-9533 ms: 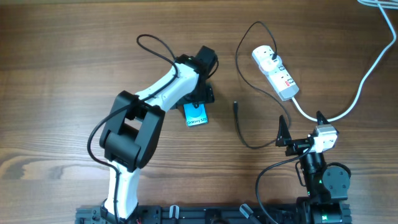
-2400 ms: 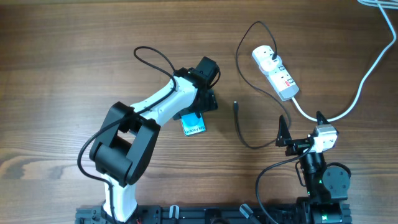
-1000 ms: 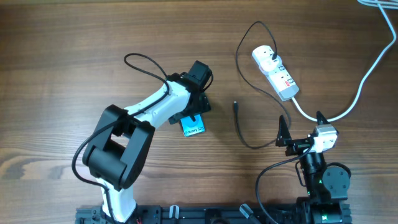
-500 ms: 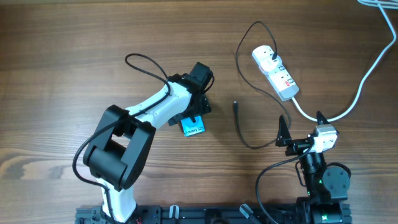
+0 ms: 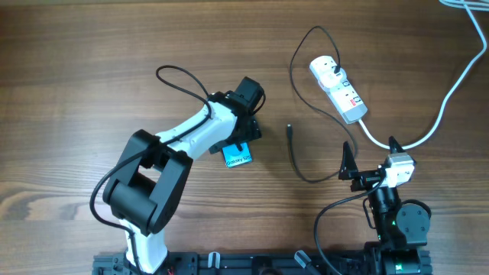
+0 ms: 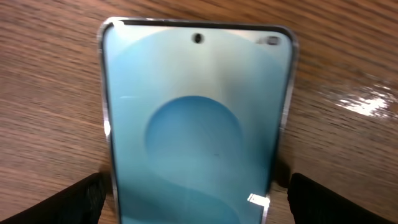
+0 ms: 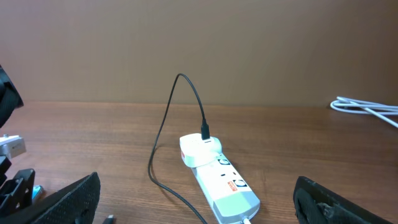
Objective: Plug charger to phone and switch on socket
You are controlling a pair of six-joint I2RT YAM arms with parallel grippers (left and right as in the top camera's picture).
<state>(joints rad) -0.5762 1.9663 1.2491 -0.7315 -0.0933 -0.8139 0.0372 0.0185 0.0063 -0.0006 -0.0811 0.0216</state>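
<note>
A brown wooden table (image 5: 76, 76) fills the whole overhead view (a warm mid-brown with darker streaks). Its grain runs from side to side in that view, in long wavy bands. Beyond the table's far edge, seen from the right wrist, rises 1 plain brown wall (image 7: 186, 37), flat and even in tone, a shade duller than the tabletop. On the table's surface, in the left wrist view, a white patch of glare (image 6: 367, 102) shines off the slightly glossy wood.
</note>
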